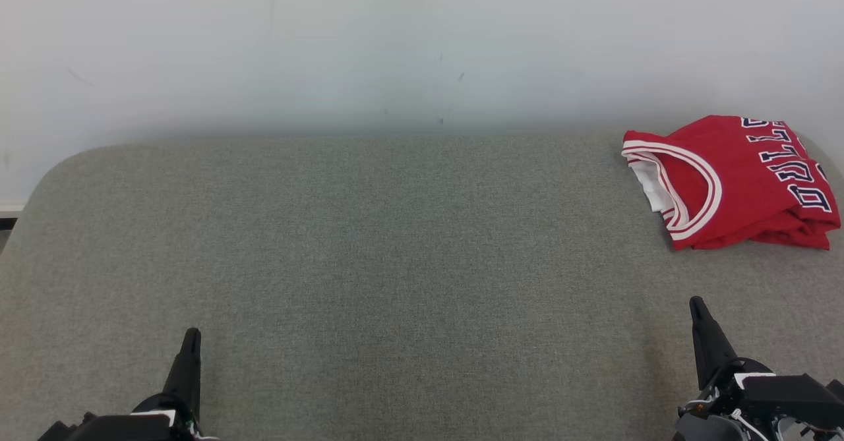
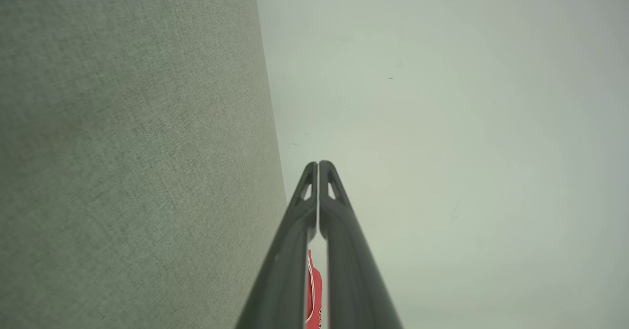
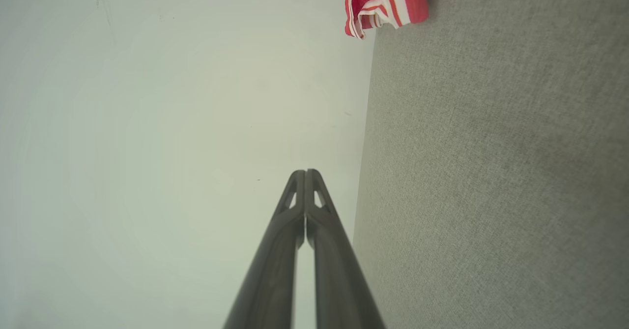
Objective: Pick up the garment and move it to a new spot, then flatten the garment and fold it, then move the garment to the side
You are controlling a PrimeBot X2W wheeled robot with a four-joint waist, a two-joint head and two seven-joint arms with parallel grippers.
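The red garment (image 1: 732,180), a jersey with white trim and dark lettering, lies in a loose folded bundle at the far right corner of the grey fabric tabletop (image 1: 369,243), close to the pale wall (image 1: 395,45) and to the table's right edge. Your right gripper (image 1: 697,305) is at the near right, well apart from it, fingers pressed together and empty. Your left gripper (image 1: 192,334) is at the near left, likewise pinched closed on nothing. The fold looks soft (its lower hem bulges unevenly), so it may slump open, and any nudge from closed fingers could push it over the nearby edge.
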